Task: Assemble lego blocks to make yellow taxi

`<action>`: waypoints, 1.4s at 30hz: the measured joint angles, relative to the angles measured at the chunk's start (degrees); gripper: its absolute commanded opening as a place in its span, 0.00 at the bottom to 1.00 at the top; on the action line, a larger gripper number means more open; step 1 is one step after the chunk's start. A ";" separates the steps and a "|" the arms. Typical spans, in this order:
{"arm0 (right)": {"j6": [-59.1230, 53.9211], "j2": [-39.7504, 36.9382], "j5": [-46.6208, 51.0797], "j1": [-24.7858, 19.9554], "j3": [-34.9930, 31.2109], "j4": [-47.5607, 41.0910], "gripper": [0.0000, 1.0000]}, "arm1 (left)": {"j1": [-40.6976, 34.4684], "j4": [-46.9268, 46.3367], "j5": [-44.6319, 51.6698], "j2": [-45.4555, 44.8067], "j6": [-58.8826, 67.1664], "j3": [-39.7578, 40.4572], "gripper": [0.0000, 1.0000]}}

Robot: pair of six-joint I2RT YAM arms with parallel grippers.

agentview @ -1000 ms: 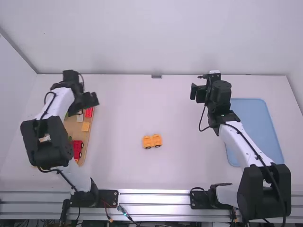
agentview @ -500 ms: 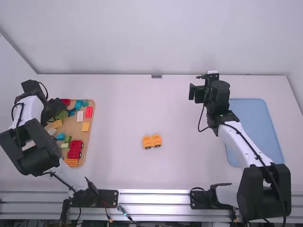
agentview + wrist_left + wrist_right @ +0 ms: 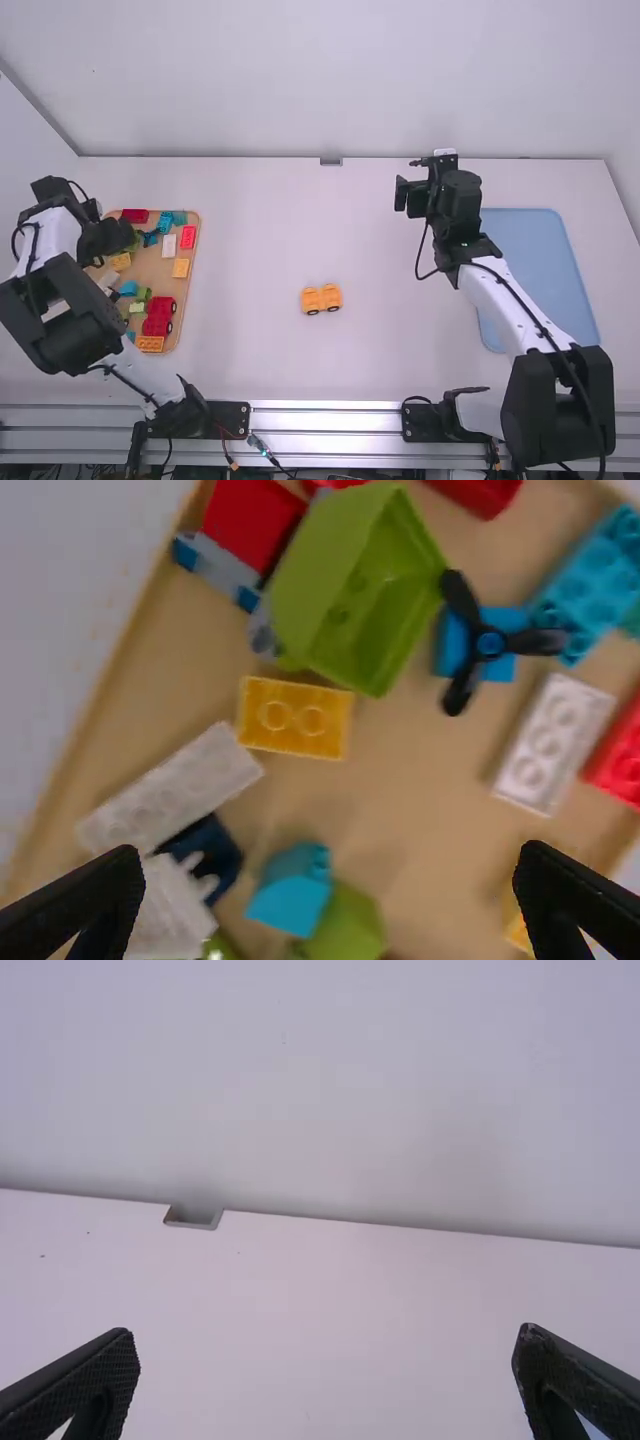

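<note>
Yellow-orange wheeled plastic taxi base [image 3: 321, 299] stands on the white table [image 3: 370, 350], between the arms. Assessment: chassis placed; body and roof probably left. Left gripper [image 3: 330, 880]: fingers apart, empty, over tan wooden tray [image 3: 151, 268] holding a yellow rectangular brick [image 3: 295, 718]. Right gripper [image 3: 328, 1362]: likewise parted, empty.

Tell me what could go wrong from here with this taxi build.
The left fingers might knock the green piece or the long white block, since both crowd the yellow block on the board. Also, the orange wheeled base stands with nothing holding it, so it could roll when a block is pressed on.
</note>
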 measured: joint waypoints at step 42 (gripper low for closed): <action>0.00 0.00 -0.04 -0.44 0.00 -0.50 0.99 | 2.71 7.34 -5.25 7.41 -50.31 -0.66 0.84</action>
